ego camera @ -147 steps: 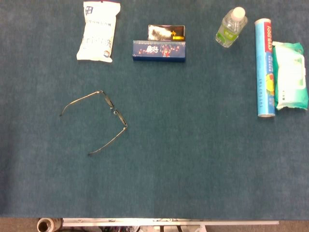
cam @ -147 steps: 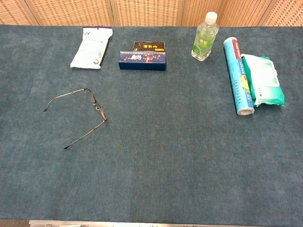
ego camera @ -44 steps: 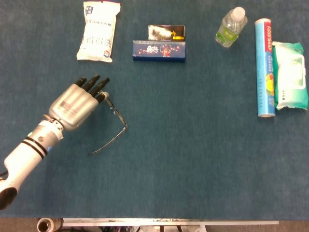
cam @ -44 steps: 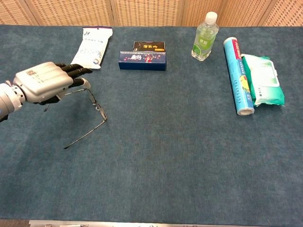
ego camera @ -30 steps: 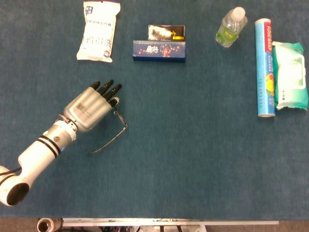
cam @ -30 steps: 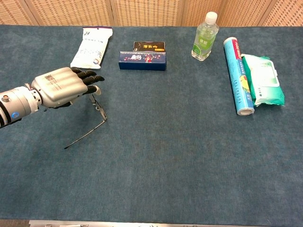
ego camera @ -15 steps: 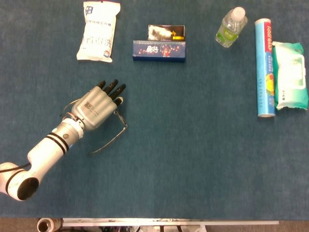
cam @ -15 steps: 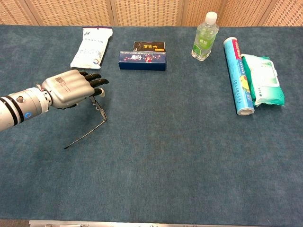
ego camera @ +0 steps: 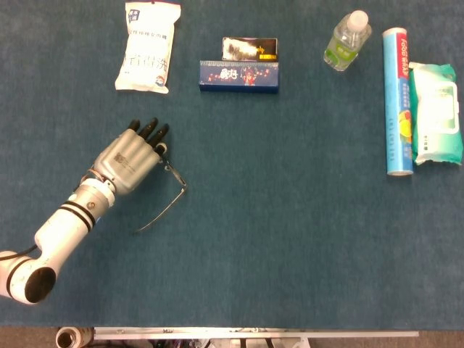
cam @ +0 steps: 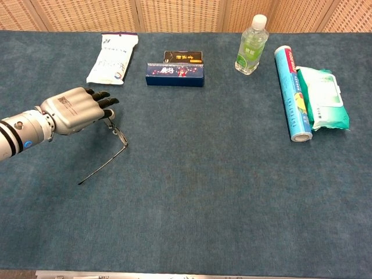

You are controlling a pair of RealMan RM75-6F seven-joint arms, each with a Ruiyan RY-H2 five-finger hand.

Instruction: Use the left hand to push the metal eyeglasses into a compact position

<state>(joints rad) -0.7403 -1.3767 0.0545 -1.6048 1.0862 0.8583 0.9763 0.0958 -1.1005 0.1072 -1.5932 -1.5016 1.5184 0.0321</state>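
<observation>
Left hand (ego camera: 130, 161) laid flat over the glasses (ego camera: 168, 194), drawing them to the left.

The glasses lie on the counter (ego camera: 290, 239) partly under the hand, the front just past its fingertips (ego camera: 154, 133) and one temple trailing back beside the forearm, open. The hand grasps nothing, fingers straight and close together, covering the other temple; whether that one is folded I cannot tell. Next, I judge, the open glasses need drawing further to the left, with light pressure so the thin frame doesn't skid. Beyond the fingertips lie a white pouch (ego camera: 148, 46) and a blue box (ego camera: 239, 75). The right hand is unseen.
</observation>
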